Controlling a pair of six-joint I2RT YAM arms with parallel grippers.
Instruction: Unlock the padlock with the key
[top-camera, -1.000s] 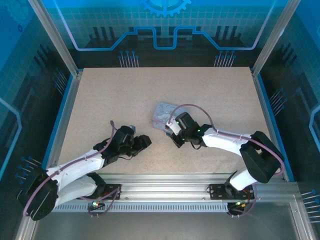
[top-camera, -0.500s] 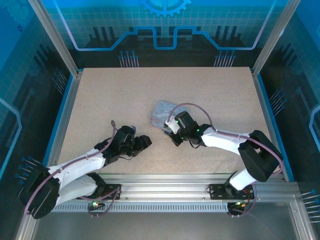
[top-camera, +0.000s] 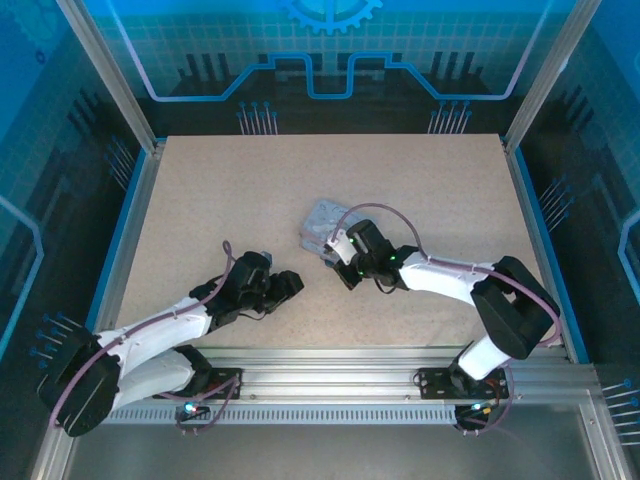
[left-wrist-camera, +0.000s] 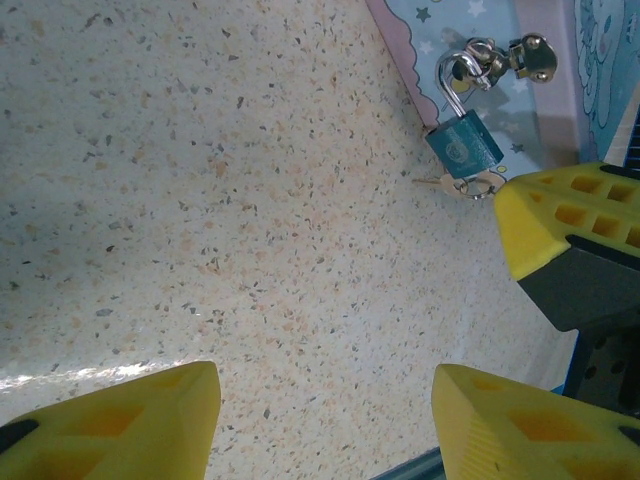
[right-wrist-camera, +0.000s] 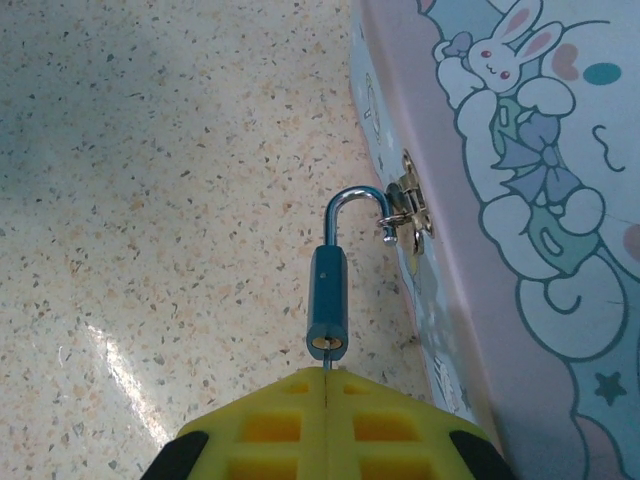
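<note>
A pale blue tin printed with a cartoon rabbit is seen near the middle of the speckled beige table. A small silver latch is fixed on its side wall.

I work inside a robot test cell: a speckled table fenced by aluminium posts, blue circuit-printed panels at twelve o'clock, my mounting rail at six.

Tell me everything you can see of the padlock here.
The padlock is small, with a teal-blue metal body and thin silver shackle. The shackle hooks through the hasp of the tin; its free end looks out of the body. The keyhole end meets the thin key in the shut right gripper.
</note>
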